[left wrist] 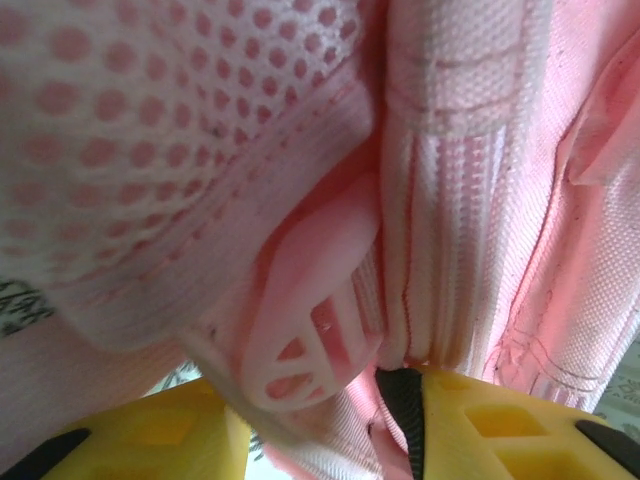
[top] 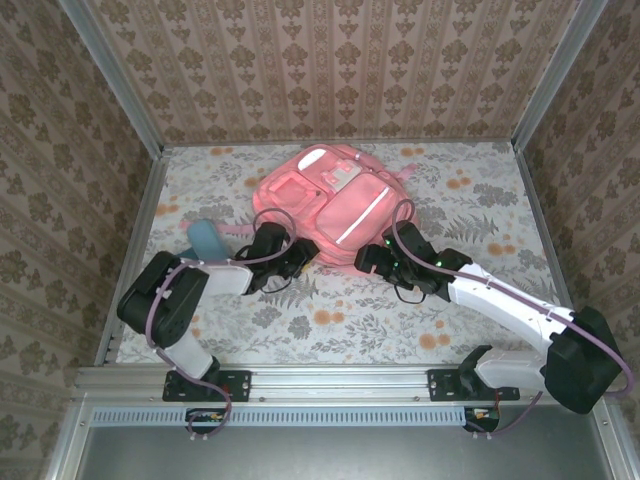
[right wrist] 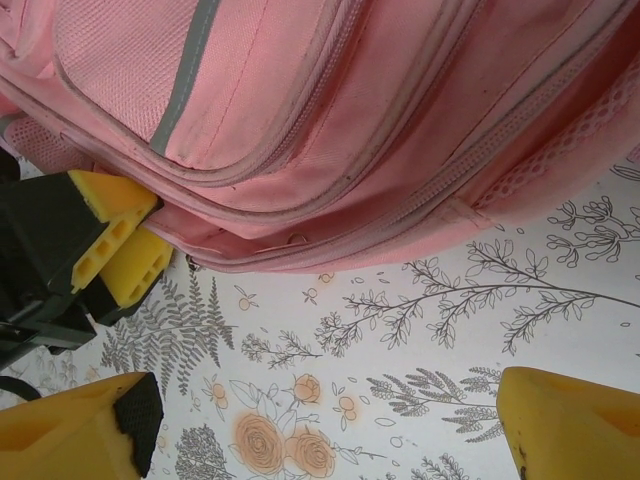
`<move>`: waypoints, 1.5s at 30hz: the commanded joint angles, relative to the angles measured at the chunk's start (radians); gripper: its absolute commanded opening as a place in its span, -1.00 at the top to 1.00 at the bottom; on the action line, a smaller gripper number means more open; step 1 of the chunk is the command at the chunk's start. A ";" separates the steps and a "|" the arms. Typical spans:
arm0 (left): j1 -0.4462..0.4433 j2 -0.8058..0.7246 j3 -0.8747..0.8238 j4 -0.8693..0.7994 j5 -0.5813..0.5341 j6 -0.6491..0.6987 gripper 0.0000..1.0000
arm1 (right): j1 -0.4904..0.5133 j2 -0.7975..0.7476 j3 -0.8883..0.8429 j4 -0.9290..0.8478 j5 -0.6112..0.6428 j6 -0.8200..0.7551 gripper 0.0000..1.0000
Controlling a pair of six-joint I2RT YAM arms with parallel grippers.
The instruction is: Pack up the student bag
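On the bench [top: 490, 215] we count one student bag [top: 335, 200], one teal case [top: 207, 238], left fingers [left wrist: 500, 425] part open at the bag, right fingers [right wrist: 570, 420] wide, empty.

A backpack [top: 335, 200] lies flat on the table [top: 480, 210], toward the far side and near the middle, with its front pockets facing up. A pencil case [top: 207, 238] lies on the table to the left of the backpack, near its near left corner. The left gripper [top: 298, 260] is at the backpack's near left edge, with that edge's fabric between its part-open fingers [left wrist: 150, 435]. The right gripper [top: 370, 258] is just before the near right edge, over bare table with nothing between its spread fingers.
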 commanded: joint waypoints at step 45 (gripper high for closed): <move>-0.119 -0.095 0.250 -0.116 0.082 0.060 0.77 | 0.185 0.393 0.272 0.059 0.298 -0.203 0.31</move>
